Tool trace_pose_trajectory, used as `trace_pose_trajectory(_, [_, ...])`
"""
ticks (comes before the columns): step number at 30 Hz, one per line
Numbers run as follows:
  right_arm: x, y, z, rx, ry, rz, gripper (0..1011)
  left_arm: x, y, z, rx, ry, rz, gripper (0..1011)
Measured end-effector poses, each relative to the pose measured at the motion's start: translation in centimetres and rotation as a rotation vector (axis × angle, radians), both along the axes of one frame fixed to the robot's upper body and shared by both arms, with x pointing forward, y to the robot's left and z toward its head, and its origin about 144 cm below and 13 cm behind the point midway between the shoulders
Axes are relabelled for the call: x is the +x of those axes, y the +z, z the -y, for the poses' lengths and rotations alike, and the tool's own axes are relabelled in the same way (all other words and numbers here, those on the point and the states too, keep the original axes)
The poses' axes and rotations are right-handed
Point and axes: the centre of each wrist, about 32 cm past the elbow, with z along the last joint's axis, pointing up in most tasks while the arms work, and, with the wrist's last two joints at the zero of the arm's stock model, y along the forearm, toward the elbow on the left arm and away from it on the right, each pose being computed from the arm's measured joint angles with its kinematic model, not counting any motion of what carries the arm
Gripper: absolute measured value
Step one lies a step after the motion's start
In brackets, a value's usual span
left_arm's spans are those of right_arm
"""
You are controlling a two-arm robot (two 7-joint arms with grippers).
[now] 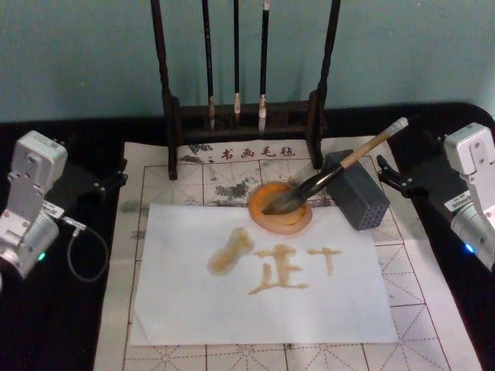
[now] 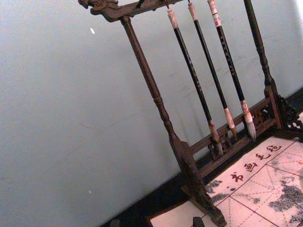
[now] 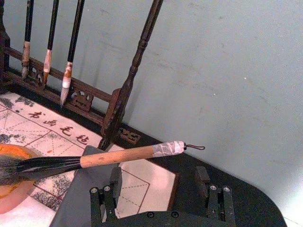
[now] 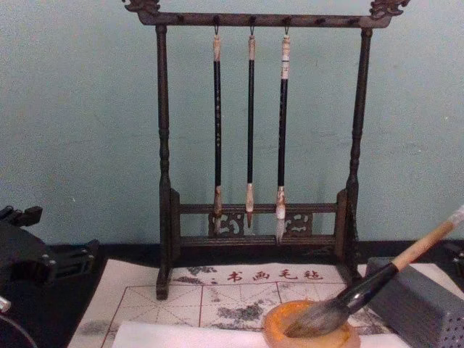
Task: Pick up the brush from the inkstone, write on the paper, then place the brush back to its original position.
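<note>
Tabletop (image 1: 54, 332) holds left claw (image 1: 116, 178) and right claw (image 1: 387, 178) parked wide, open.

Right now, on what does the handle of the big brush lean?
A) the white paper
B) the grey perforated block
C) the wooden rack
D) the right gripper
B: the brush lies with its bristles in the inkstone and its handle propped on the grey block.
</note>
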Motion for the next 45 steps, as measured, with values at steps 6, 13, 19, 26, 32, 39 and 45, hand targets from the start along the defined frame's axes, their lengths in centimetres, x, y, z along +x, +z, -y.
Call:
trace_pose_trajectory(6, [0.0, 0.0, 0.0, 0.0, 0.0, 0.0, 1000, 0.0, 0.0, 0.0, 0.0, 0.0, 0.0, 1001])
trace_pose_trajectory(13, [0.0, 0.0, 0.0, 0.0, 0.0, 0.0, 1000, 0.0, 0.0, 0.0, 0.0, 0.0, 0.0, 1001])
trace_pose_trajectory(19, [0.0, 0.0, 0.0, 0.0, 0.0, 0.0, 1000, 0.0, 0.0, 0.0, 0.0, 0.0, 0.0, 1001])
trace_pose_trajectory(26, [0.0, 0.0, 0.0, 0.0, 0.0, 0.0, 1000, 0.0, 0.0, 0.0, 0.0, 0.0, 0.0, 1001])
trace_pose_trajectory(32, [0.0, 0.0, 0.0, 0.0, 0.0, 0.0, 1000, 0.0, 0.0, 0.0, 0.0, 0.0, 0.0, 1001])
trace_pose_trajectory(39, [0.0, 0.0, 0.0, 0.0, 0.0, 0.0, 1000, 0.0, 0.0, 0.0, 0.0, 0.0, 0.0, 1001])
trace_pose_trajectory(45, [0.0, 0.0, 0.0, 0.0, 0.0, 0.0, 1000, 0.0, 0.0, 0.0, 0.0, 0.0, 0.0, 1001])
